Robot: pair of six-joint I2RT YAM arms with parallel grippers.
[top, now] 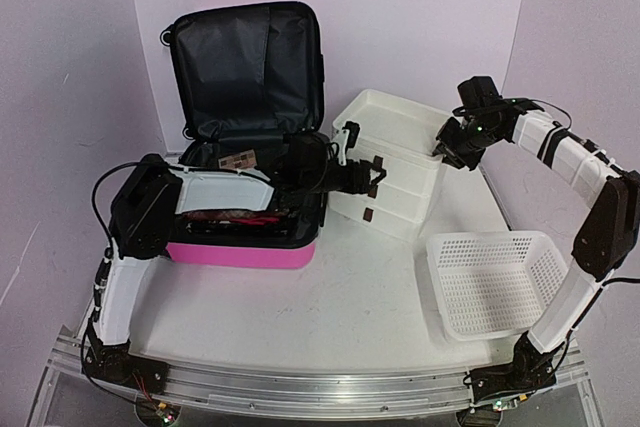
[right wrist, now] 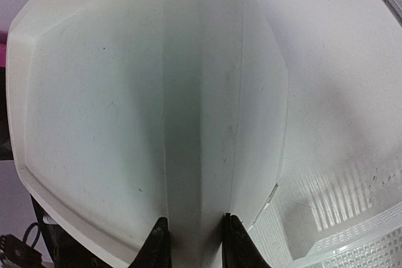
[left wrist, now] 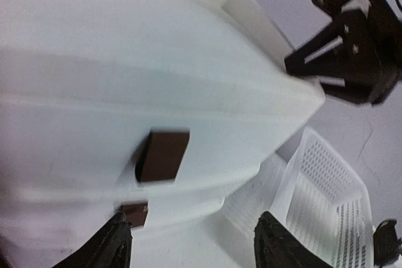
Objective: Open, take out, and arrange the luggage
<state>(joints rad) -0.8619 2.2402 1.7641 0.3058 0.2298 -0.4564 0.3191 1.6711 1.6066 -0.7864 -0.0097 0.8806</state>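
Pale lilac walls (top: 80, 47) enclose a white table (top: 340, 297), seen from above, with two robot arms bolted at its near edge.

At the back left of the table lies a hot-pink suitcase (top: 245, 254), unzipped. Its lid (top: 245, 57) stands upright and shows black fabric lining. The lower half lies flat, with some reddish items and a small tag visible inside, too small to identify.

The left arm reaches over the open suitcase towards a white plastic drawer stack (top: 395, 162) just to the suitcase's right. The left claw (top: 375, 175) sits at the front of the drawers. In the left wrist view the left claw (left wrist: 191, 221) has its two black fingers (left wrist: 110, 246) spread wide and holds nothing. A dark brown drawer handle (left wrist: 162, 155) sits above the gap between them.

The right arm bends in from the right side. The right claw (top: 447, 147) meets the front right corner of the drawer stack. In the right wrist view the right claw (right wrist: 195, 233) is closed narrowly on the rim of the top tray, with the white plastic wall pinched between its fingers (right wrist: 157, 243). The left wrist view shows the same right claw (left wrist: 308, 61) biting the corner of the stack.

A white mesh basket (top: 495, 282) sits on the near right of the table, apart from the drawers.
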